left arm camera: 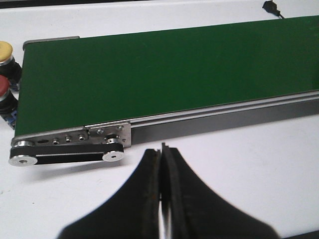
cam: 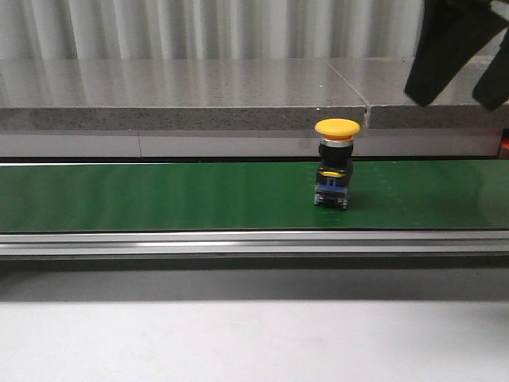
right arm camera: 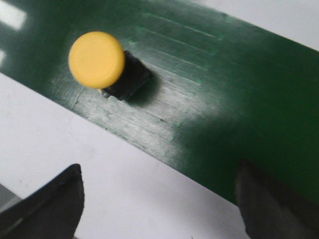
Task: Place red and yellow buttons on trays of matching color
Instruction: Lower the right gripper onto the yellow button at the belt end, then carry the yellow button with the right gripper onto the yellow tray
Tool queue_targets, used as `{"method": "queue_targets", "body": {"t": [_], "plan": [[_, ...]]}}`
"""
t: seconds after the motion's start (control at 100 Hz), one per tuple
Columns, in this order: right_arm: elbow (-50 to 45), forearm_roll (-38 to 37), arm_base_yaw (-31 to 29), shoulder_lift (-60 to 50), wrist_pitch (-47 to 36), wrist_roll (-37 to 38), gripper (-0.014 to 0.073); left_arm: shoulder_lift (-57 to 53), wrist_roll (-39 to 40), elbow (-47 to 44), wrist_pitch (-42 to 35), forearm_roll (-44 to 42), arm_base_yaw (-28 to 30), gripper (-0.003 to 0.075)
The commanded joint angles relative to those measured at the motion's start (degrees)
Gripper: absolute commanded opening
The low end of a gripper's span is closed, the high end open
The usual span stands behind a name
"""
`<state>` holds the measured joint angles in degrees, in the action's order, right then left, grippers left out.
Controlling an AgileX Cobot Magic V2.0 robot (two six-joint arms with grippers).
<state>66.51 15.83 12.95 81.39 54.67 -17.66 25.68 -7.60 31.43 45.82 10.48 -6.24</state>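
Front view: a yellow button (cam: 337, 163) stands upright on the green belt (cam: 159, 195), right of centre, mushroom cap on top, black body and blue base below. Nothing else sits on the belt. A grey stone ledge (cam: 183, 95) runs along the far side; a metal rail (cam: 238, 243) borders the near edge. My right gripper (cam: 461, 52) hangs dark at the top right, above and to the right of the button, not touching it.

Left wrist view: my left gripper (left arm camera: 162, 194) has its fingers pressed together, nothing between them, over the white table (left arm camera: 249, 164) just beside the belt's end roller (left arm camera: 22, 160). Past that end, two more buttons sit off the belt, one yellow (left arm camera: 5, 50), one red (left arm camera: 4, 84), partly cut by the frame edge.

Right wrist view: my right fingers (right arm camera: 55, 204) are spread wide. The yellow button stands on the belt beyond them, well apart, with no obstacle between.
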Motion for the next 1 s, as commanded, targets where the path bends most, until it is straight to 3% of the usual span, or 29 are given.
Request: {"method": "queue_targets", "body": {"t": [0.0, 0.59, 0.66, 0.86, 0.99], "plan": [[1.47, 0.99, 1.44, 0.95, -1.86, -5.47, 0.0614, 0.30, 0.09, 1.49, -3.57, 1.16, -0.47, -0.0020], [1.47, 4.58, 3.13, 8.72, -15.60, -11.22, 0.0606, 0.30, 0.09, 1.49, -3.57, 1.16, -0.47, -0.0020], [1.47, 4.58, 3.13, 8.72, -15.72, -11.22, 0.0539, 0.30, 0.09, 1.49, -3.57, 1.16, -0.47, -0.0020], [1.47, 4.77, 3.13, 8.60, -15.62, -10.75, 0.0183, 0.30, 0.09, 1.49, -3.57, 1.16, -0.47, -0.0020], [1.47, 4.77, 2.91, 8.00, -15.35, -8.99, 0.0076, 0.30, 0.09, 1.49, -3.57, 1.16, -0.47, -0.0020]]}}
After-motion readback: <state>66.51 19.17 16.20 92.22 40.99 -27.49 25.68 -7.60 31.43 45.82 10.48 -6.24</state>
